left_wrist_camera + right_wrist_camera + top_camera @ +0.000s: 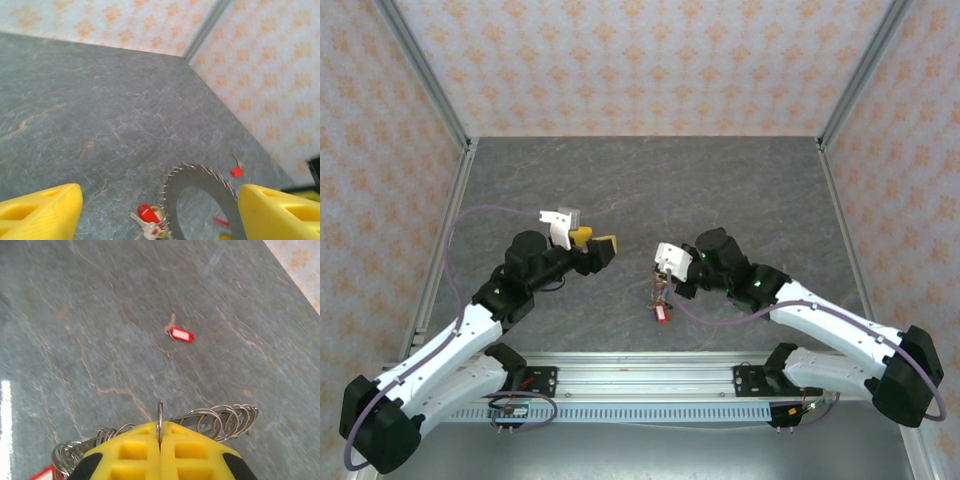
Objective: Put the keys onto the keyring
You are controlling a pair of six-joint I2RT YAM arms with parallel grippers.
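Task partway. Right gripper is clamped tight on the rim of the keyring, holding it between the two arms, towards the near side of the table. The rim's small wire loops fan out on either side of the closed fingers. Left gripper is spread wide with nothing in it, facing the ring's flat side from close by. Some keys already hang off the rim: a red-tagged cluster at the ring's left edge in the left wrist view, and another red tag glimpsed through the central hole. One loose key, with a red tag and white label, lies flat on the table ahead of the right gripper and apart from the ring, so it is not yet on. The number of keys hung cannot be told, as the cluster is too small and bunched. Judgement: part of the job is done, with at least one key left to pick up and thread. That is likely work for the free left gripper, with the right serving as the vice. Whether more keys lie elsewhere, cannot say.
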